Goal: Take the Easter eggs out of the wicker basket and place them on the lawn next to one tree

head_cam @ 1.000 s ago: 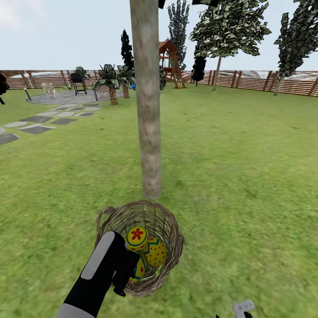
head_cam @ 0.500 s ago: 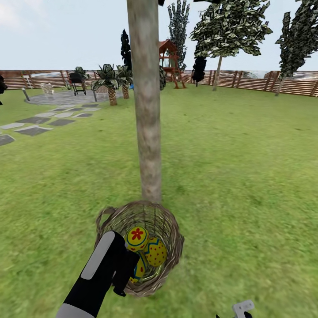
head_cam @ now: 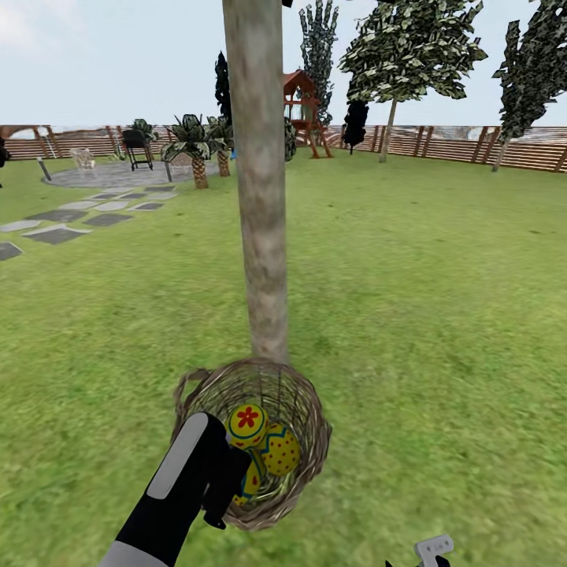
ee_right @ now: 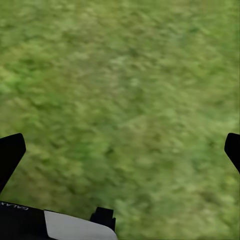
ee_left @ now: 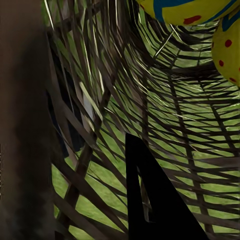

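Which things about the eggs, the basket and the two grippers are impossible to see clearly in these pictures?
- Third egg: head view, mostly hidden under the other two eggs and the left gripper.
- Left gripper's fingers: head view, covered by its own body; whether it grips the wicker basket is unclear.
- Right gripper: right wrist view, fingers cut off by the side edges.

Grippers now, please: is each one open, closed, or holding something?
Left gripper: at the rim of the woven brown twig basket; its state cannot be told.
Right gripper: open, empty, over green grass.
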### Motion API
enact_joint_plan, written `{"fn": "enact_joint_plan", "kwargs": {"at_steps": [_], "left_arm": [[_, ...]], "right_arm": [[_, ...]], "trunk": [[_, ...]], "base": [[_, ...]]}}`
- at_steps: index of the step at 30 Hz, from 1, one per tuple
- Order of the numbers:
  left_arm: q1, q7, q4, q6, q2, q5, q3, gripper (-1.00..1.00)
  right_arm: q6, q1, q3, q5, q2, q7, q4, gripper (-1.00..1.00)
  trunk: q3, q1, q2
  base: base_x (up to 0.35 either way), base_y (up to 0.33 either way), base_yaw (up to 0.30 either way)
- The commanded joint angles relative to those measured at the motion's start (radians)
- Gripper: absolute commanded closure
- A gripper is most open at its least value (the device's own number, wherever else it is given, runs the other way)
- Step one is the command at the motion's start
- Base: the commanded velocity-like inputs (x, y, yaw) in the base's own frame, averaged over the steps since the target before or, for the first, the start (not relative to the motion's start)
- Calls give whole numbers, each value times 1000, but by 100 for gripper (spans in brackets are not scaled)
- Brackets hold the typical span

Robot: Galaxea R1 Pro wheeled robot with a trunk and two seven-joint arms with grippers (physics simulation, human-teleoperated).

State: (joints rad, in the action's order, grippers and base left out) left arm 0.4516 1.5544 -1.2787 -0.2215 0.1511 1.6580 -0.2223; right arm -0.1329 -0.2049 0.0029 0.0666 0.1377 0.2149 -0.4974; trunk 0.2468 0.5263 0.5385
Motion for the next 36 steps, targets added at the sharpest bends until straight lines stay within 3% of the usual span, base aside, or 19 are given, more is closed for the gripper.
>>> {"fn": "enact_joint_plan", "kwargs": {"at_steps": [1, 20, 28, 30, 32, 34, 35, 36], "left_arm": [[1, 4, 0, -15, 0, 2, -4, 100], [1, 9, 11, -15, -1, 4, -6, 100], [1, 9, 13, -16, -2, 6, -5, 100], [1, 9, 12, -15, -1, 6, -5, 100], [1, 10, 13, -15, -2, 8, -5, 100], [1, 10, 13, -16, -2, 7, -3, 100], [1, 9, 13, -16, -2, 6, 0, 100], [1, 9, 13, -16, -2, 6, 2, 100]], "right_arm": [[-4, -1, 0, 7, 0, 1, 0, -100], [-21, -1, 0, 7, -1, 1, 1, -100], [-127, 0, 0, 7, 9, 1, 5, -100], [-131, 1, 0, -12, 13, 14, 2, -100], [-125, 1, -1, -63, 17, 17, 0, -100], [-121, 1, -3, -73, 18, 15, -15, -100], [-102, 1, -3, -74, 17, 14, -40, -100], [-36, 1, -3, -74, 18, 14, -88, -100]], "trunk": [[2, 0, 2], [58, 69, 128], [92, 100, 184], [102, 108, 198], [111, 115, 212], [121, 123, 226], [125, 127, 233], [130, 131, 240]], "base": [[0, 0, 0], [0, 0, 0], [0, 0, 0], [0, 0, 0], [0, 0, 0], [0, 0, 0], [0, 0, 0], [0, 0, 0]]}}
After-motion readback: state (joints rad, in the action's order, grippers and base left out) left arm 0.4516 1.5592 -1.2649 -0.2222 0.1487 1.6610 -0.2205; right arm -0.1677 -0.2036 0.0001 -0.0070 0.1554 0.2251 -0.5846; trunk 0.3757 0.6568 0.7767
